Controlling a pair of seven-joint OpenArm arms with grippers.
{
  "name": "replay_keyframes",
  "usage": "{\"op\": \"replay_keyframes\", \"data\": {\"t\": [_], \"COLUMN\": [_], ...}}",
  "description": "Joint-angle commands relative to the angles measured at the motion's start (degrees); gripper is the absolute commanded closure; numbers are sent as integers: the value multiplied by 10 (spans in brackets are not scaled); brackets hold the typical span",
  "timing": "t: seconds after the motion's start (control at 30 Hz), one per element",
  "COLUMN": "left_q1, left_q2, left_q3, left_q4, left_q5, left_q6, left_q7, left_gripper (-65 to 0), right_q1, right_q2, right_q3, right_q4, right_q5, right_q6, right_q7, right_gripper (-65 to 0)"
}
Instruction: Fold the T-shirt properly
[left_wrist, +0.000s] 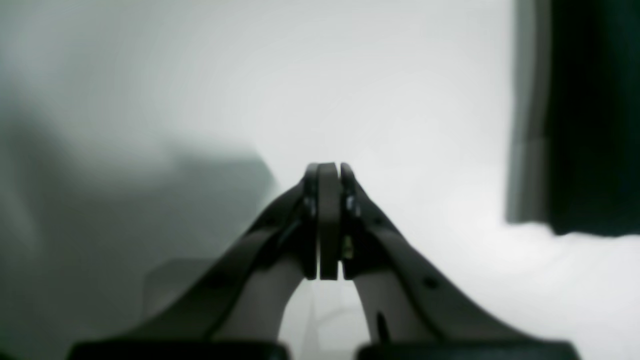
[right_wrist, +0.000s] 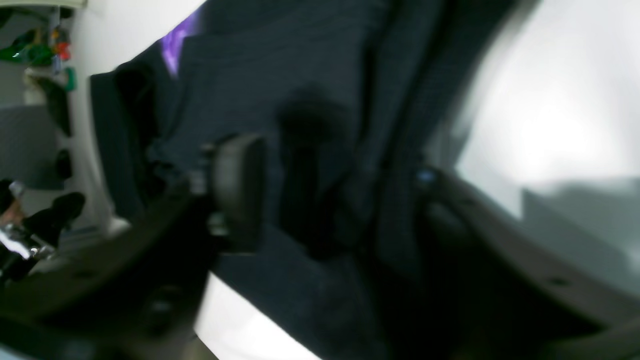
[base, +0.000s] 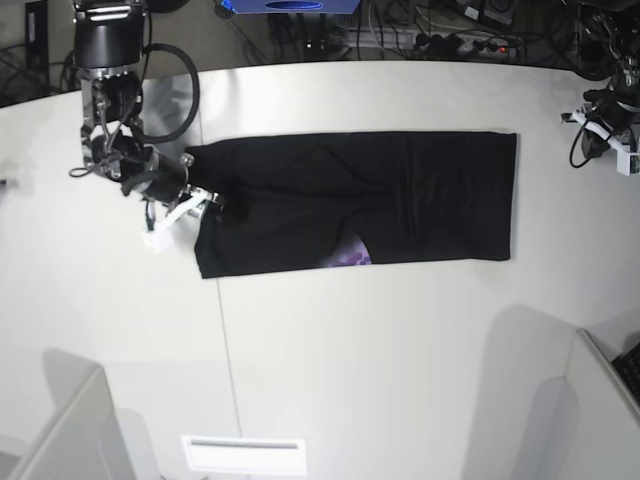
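The black T-shirt (base: 400, 195) lies flat on the white table (base: 350, 350) as a long folded band, with a bit of purple print (base: 350, 256) peeking out at its near edge. My right gripper (base: 186, 208) is at the shirt's left end. In the right wrist view its fingers (right_wrist: 239, 190) stand wide apart with the dark cloth (right_wrist: 310, 150) between them. My left gripper (left_wrist: 329, 172) is shut and empty over bare table, away from the shirt at the far right (base: 606, 122).
Cables and equipment (base: 420, 25) line the table's far edge. Grey partitions stand at the near left (base: 60, 430) and near right (base: 590, 410). A white plate (base: 243, 455) lies at the near edge. A dark upright (left_wrist: 590, 115) is left of the right arm.
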Motion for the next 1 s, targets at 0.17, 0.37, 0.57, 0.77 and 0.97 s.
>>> {"op": "replay_keyframes", "data": {"t": [0.17,0.37,0.57,0.77,0.97], "left_q1": [-30,-70,-87,-88,-99], "left_q2": [-12,-9,1,4,18], "left_q3": [51,107,114,210,257], "left_q4": [9,9,9,8,12], "left_q5": [-6,118,141,141,141], "left_q6": [-5,-5,-5,-5,41], "left_q7": [-12,-13,-12,-12,-10], "left_gripper": [0,0,0,0,0], "right_q1": [23,38,28,29,29], "right_q2": [6,29,40,-21,-67], "right_q3": [0,-3,-2,-2,-3], "right_q4": [-45,-39,58,126,184], "right_q5": [-17,-18,-63,-169,-202], "right_q6": [-8,-28,-81,-101,-103], "right_q7": [-12,-16,-25,-74,-105], "right_gripper": [0,0,0,0,0]}}
